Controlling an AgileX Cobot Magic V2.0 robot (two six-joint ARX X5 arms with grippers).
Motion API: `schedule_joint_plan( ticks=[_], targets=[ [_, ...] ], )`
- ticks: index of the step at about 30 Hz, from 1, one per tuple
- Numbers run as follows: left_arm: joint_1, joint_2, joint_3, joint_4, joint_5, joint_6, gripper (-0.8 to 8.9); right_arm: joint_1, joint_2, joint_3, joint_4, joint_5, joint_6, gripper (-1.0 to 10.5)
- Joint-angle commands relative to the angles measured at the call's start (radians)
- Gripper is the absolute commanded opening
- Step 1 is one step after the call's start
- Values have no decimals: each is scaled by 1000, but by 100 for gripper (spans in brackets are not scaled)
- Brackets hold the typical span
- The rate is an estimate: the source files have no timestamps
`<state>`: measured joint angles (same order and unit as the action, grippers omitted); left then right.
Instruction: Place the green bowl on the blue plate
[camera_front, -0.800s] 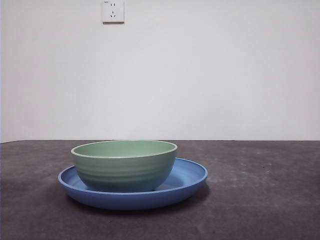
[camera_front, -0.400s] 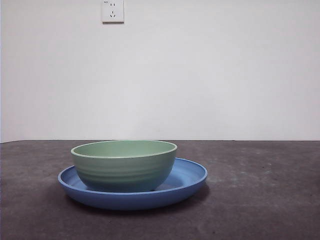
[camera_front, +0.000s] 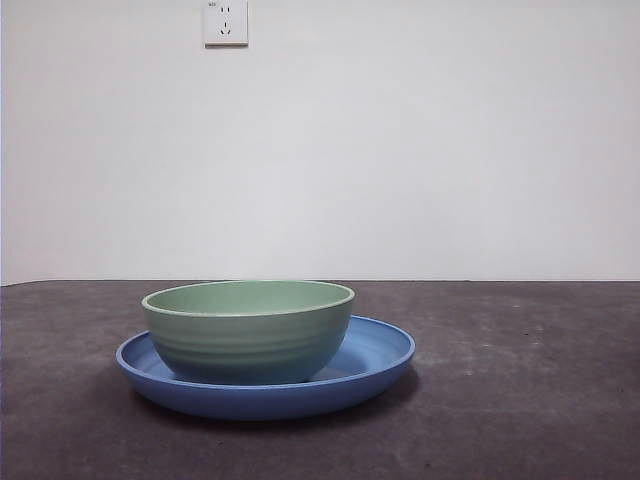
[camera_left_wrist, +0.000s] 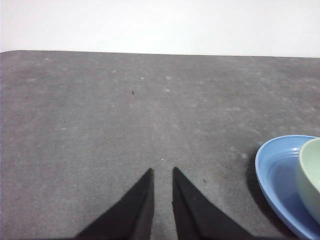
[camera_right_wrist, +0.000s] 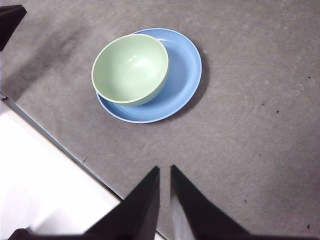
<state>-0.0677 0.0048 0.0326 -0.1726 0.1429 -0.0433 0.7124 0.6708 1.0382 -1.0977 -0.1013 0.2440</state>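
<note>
Risk looks slight: green bowl (camera_right_wrist: 131, 68) sits off-centre in blue plate (camera_right_wrist: 184, 70), ahead of the raised right gripper (camera_right_wrist: 165, 172) and beside the low left gripper (camera_left_wrist: 162, 175); both nearly closed, empty; a careless sweep might nudge it.

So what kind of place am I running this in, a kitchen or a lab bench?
Likely a bare test bench rather than a kitchen: a dark grey table against a plain white wall with one wall socket, and only the green bowl on the blue plate.

Left pincer (camera_left_wrist: 162, 172) nearly closed over grey table (camera_left_wrist: 100, 115), blue plate (camera_left_wrist: 277, 175) holding green bowl (camera_left_wrist: 311, 175) off beside it
</note>
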Motion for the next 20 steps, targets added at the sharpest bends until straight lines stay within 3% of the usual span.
schedule_joint_plan(
  ticks=[1, 20],
  targets=[
    [1, -2, -21, -2, -1, -2, 59, 8, 5, 9, 9, 1, 6, 31],
    [1, -2, -21, -2, -1, -2, 59, -7, -3, 9, 8, 7, 6, 31]
  ],
)
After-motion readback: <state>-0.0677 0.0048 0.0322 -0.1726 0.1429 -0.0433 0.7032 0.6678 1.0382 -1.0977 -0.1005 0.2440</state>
